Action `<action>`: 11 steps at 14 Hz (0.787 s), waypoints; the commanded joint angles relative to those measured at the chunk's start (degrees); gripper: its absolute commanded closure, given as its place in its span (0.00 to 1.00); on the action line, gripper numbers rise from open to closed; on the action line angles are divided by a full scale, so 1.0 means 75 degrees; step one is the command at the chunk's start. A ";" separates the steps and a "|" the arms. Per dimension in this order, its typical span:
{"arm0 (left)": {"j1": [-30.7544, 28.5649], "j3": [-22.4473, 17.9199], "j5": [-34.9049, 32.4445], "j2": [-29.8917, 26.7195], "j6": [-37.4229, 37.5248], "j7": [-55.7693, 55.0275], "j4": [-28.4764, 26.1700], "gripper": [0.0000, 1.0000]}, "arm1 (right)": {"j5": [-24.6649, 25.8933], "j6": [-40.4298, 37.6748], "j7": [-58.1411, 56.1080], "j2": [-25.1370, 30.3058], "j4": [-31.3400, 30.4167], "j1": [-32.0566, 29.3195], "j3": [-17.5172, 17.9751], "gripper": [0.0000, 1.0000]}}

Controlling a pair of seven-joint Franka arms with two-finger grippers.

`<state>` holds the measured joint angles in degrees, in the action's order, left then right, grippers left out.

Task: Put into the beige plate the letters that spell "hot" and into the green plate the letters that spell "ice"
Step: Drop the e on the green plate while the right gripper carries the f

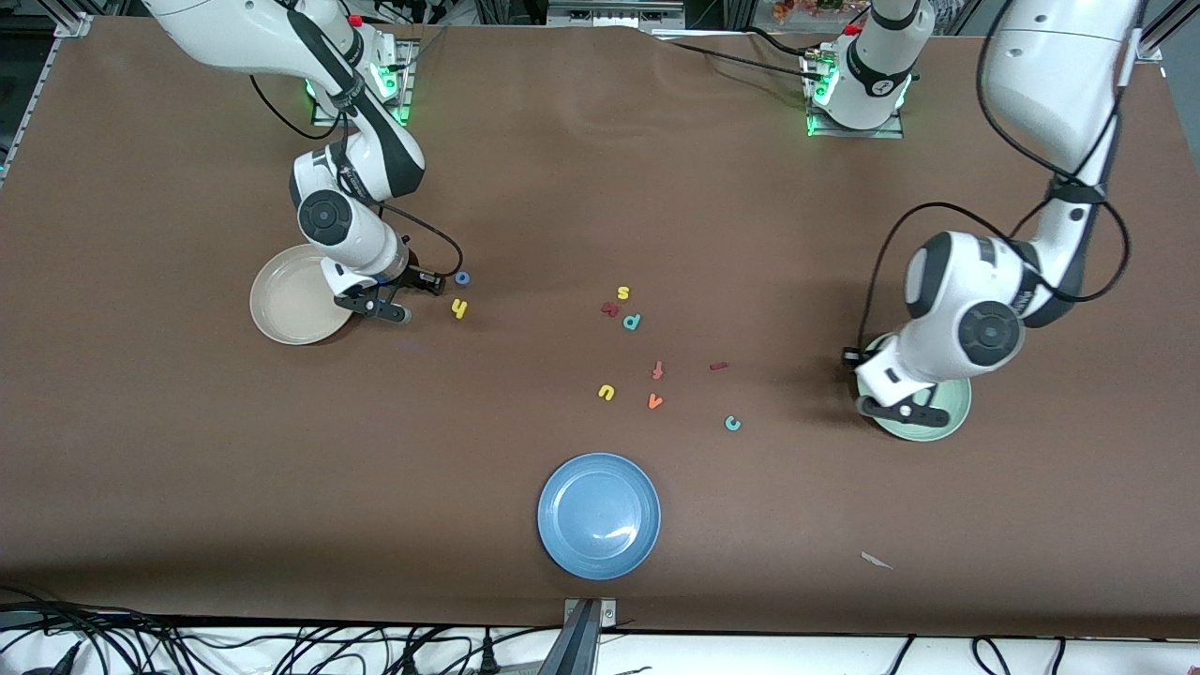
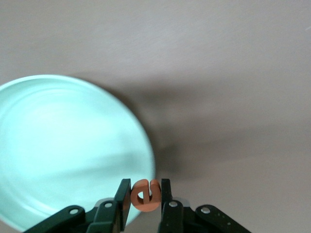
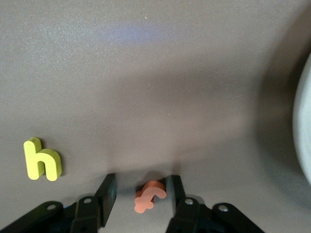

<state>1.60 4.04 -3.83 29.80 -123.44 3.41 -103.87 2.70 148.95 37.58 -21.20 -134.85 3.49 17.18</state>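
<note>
My left gripper [image 2: 146,188] is shut on the orange e [image 2: 145,204] and hangs over the edge of the green plate [image 2: 63,150], also seen as gripper [image 1: 905,410] and plate [image 1: 952,412]. My right gripper [image 3: 141,187] is low beside the beige plate [image 1: 291,300], open, with the orange t [image 3: 150,195] lying between its fingers and touching one. The t is hidden in the front view. The yellow h [image 1: 458,308] and blue o [image 1: 462,278] lie just past that gripper [image 1: 380,309]. The dark red i [image 1: 718,367] and teal c [image 1: 732,424] lie mid-table.
A blue plate [image 1: 599,515] sits near the front edge. Loose mid-table letters: yellow s [image 1: 623,293], teal p [image 1: 632,322], reddish f [image 1: 658,371], yellow u [image 1: 607,392], orange v [image 1: 654,401]. A white scrap [image 1: 877,561] lies near the front.
</note>
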 commanded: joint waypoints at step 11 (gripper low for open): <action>-0.0553 0.0106 -0.1728 0.0163 0.0228 0.1152 0.0208 0.00 | 0.0121 -0.0137 0.0076 0.0049 -0.0032 0.0038 -0.0018 0.79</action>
<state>-2.46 4.54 -15.68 30.99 -122.64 11.61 -103.80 2.72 148.57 37.58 -20.90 -134.82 3.49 17.16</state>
